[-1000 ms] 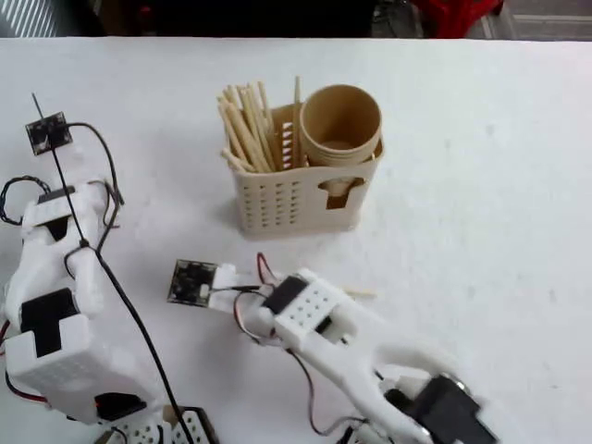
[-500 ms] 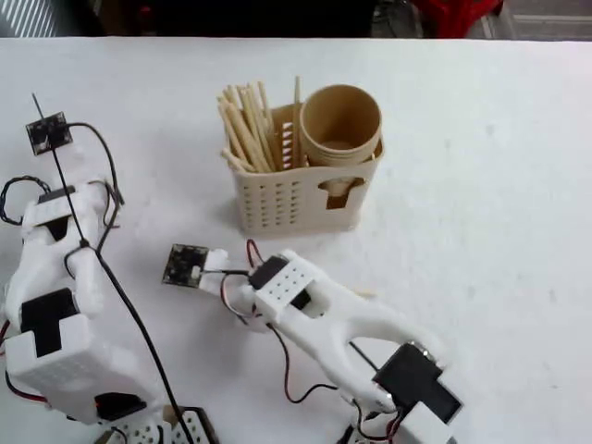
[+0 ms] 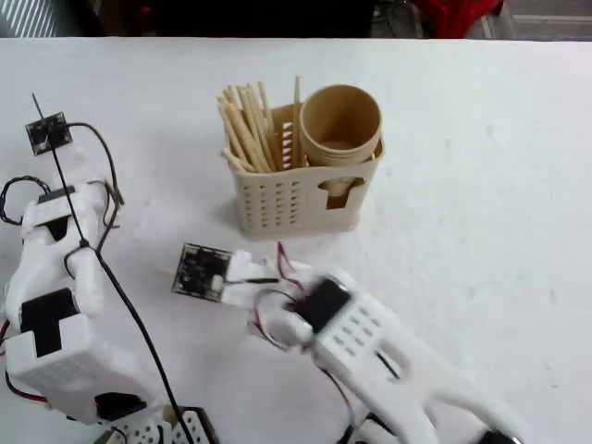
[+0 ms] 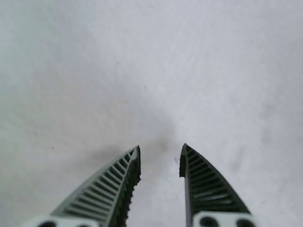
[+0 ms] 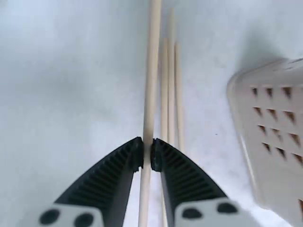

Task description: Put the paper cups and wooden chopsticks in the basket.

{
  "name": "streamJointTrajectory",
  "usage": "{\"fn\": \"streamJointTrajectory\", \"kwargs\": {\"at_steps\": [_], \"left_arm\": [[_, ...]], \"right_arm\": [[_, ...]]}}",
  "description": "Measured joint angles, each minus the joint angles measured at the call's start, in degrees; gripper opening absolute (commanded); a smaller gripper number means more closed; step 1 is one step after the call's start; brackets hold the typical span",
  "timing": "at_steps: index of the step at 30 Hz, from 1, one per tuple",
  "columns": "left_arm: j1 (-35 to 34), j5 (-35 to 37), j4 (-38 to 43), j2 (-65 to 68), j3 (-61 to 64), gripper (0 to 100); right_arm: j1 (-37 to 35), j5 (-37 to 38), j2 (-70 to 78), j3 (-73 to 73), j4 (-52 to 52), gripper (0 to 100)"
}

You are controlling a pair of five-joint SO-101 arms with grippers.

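Item: held chopstick (image 5: 152, 71), wooden, one piece. We are gripping it in the right gripper (image 5: 147, 144), whose jaws are closing narrowly on the shaft from both sides. Its long axis is running straight out ahead of the fingers, in line with the gripper, so the far length is projecting well beyond the tips.

Adjacent: loose chopsticks (image 5: 171, 94), three, lying on the table (image 5: 57, 71) just beside the held one and nearly parallel to it, on the side toward the basket (image 5: 272, 118). We are judging the held piece to be raised a little above them, since it is looking thicker in the right wrist view.

Destination: the basket (image 3: 287, 203) is standing upright beyond the right arm (image 3: 351, 333). It is already carrying paper cups (image 3: 340, 129) in one compartment and bundled chopsticks (image 3: 245, 129) in the other. We are taking the stick compartment as the target. The held piece is lying roughly level, so the coming move is likely calling for tilting it toward upright.

Other arm: the left arm (image 3: 55, 268) is resting well apart from the basket. The left gripper (image 4: 160, 156) is showing a narrow gap with nothing in it, over bare table. The right arm is the nearer one.
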State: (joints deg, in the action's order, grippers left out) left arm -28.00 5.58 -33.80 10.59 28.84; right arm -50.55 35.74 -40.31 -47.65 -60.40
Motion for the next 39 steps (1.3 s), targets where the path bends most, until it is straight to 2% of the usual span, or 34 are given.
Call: {"fn": "streamJointTrajectory", "kwargs": {"at_steps": [4, 9, 13, 17, 21, 26, 34, 39], "left_arm": [[0.0, 0.0, 0.0, 0.0, 0.0, 16], [0.0, 0.0, 0.0, 0.0, 0.0, 16], [0.0, 0.0, 0.0, 0.0, 0.0, 16], [0.0, 0.0, 0.0, 0.0, 0.0, 16], [0.0, 0.0, 0.0, 0.0, 0.0, 16], [0.0, 0.0, 0.0, 0.0, 0.0, 16], [0.0, 0.0, 0.0, 0.0, 0.0, 16], [0.0, 0.0, 0.0, 0.0, 0.0, 16]], "right_arm": [[1.14, -0.35, -11.34, 5.63, -3.78, 1.5], [9.14, -7.21, -11.16, 20.4, -2.64, 1.6], [13.01, -14.77, -4.31, 29.89, 7.65, 1.8], [15.82, -22.59, 3.96, 33.32, 22.07, 1.8], [17.93, -27.69, 11.43, 33.41, 33.67, 1.8], [20.4, -30.42, 18.46, 33.32, 36.75, 1.7], [21.1, -30.59, 15.91, 18.11, 46.51, 1.7], [21.1, -28.22, 11.96, 12.04, 47.47, 4.9]]}}
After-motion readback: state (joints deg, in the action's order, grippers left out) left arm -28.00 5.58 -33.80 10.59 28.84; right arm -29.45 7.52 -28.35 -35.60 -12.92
